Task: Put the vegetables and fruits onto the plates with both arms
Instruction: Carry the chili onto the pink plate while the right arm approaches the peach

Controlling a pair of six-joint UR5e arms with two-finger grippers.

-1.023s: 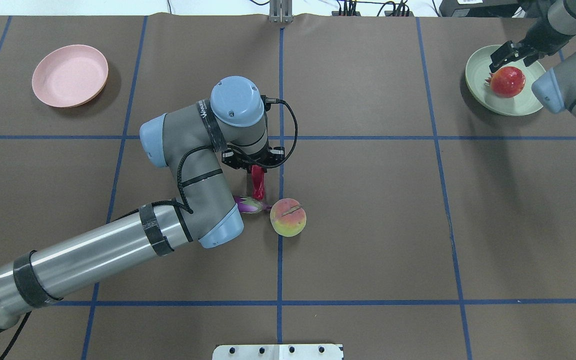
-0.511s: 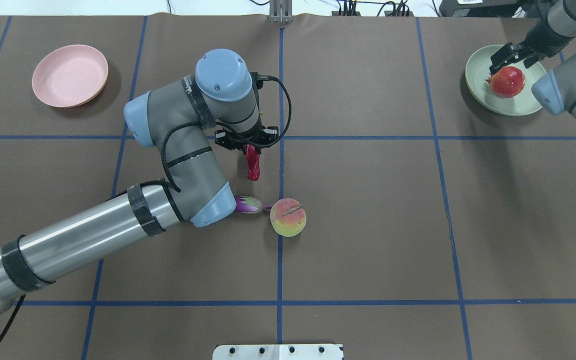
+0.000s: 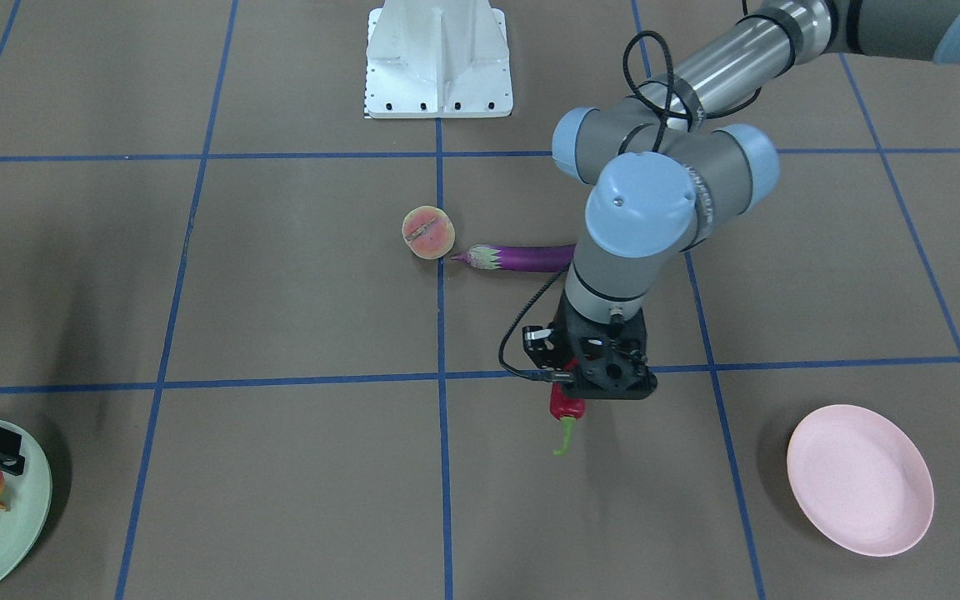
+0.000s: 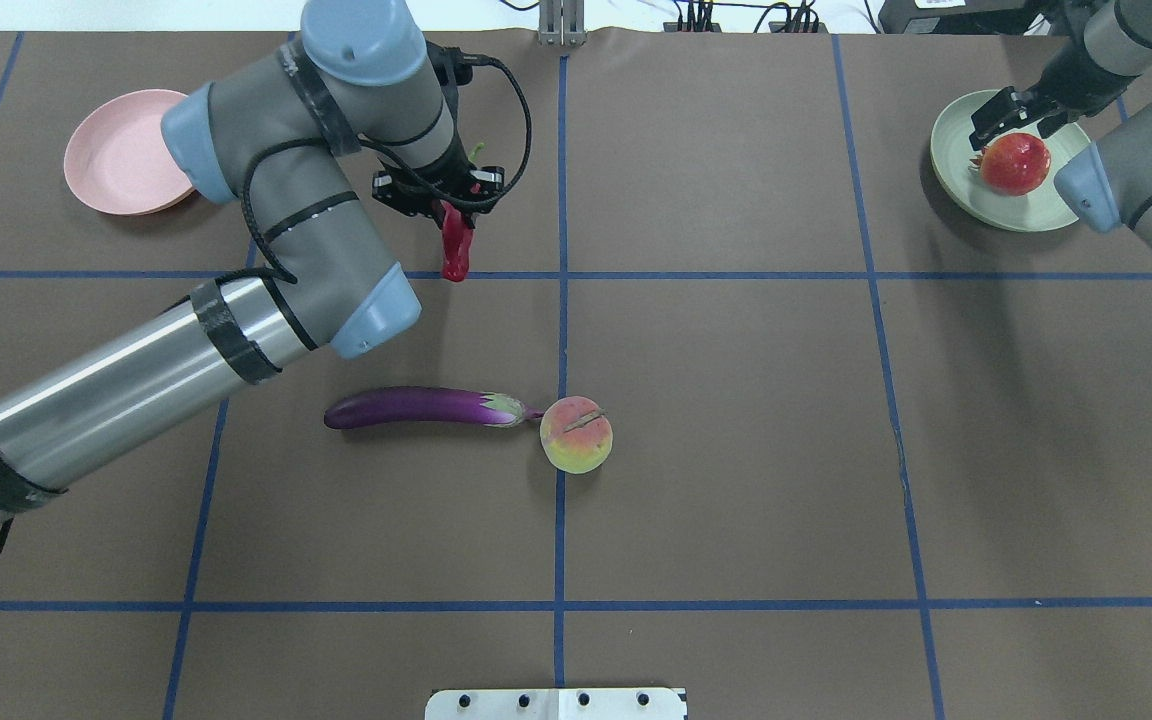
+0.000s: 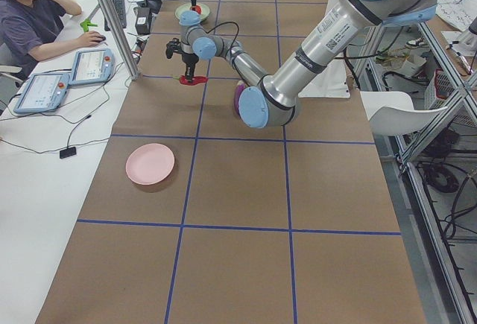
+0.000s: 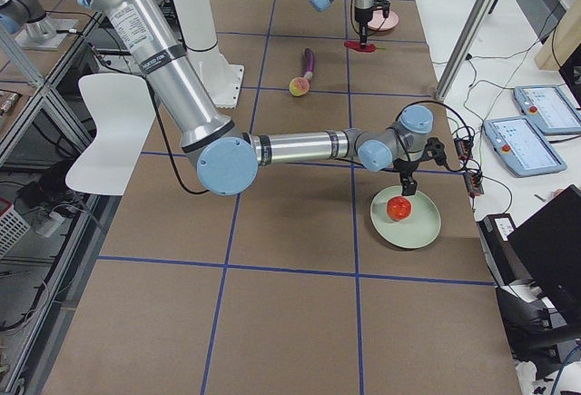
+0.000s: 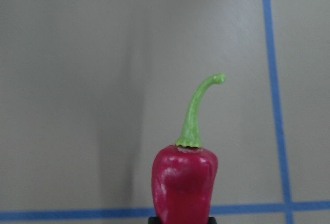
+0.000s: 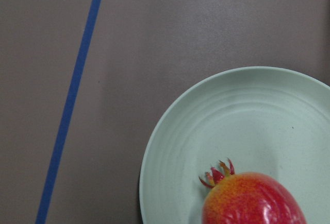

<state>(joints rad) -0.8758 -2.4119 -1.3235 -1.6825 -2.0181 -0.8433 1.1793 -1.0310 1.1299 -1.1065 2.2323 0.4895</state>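
A brown matte table covering point(image 4: 736, 450) taped into a blue grid carries everything. Directions are clock-face, read from the overhead view.

The silver-grey left arm point(image 4: 136, 390) reaches to eleven o'clock, and its black left gripper point(image 4: 446, 205) is clamped on the chili, held clear of the surface. This looks like the carry step. The next move calls for travel toward nine o'clock until the load is over the pink plate, then a short descent and release.

The right arm point(image 4: 1146, 190) is at two o'clock. Its right gripper point(image 4: 1014, 120) hangs over the pomegranate with jaws spread, gripping nothing, so that fruit appears delivered.

- The round shallow matte pale pink plate point(image 4: 116, 150) sits empty at ten o'clock.
- The matching pale mint green plate point(image 4: 956, 175) sits at two o'clock.
- The long slim glossy purple eggplant point(image 4: 406, 408) lies near centre, its pale green cap at three o'clock, its stem tip reaching the peach.
- The round pale yellow-pink peach point(image 4: 576, 433) looks soft-skinned and has yet to be moved.
- The round glossy red-orange pomegranate point(image 4: 1014, 163) rests on the mint plate, with a small spiky crown.
- The short dark red chili pepper point(image 4: 454, 245) is waxy and tapered with a curved green stem. It is likely slippery, so a gentle set-down suits it.
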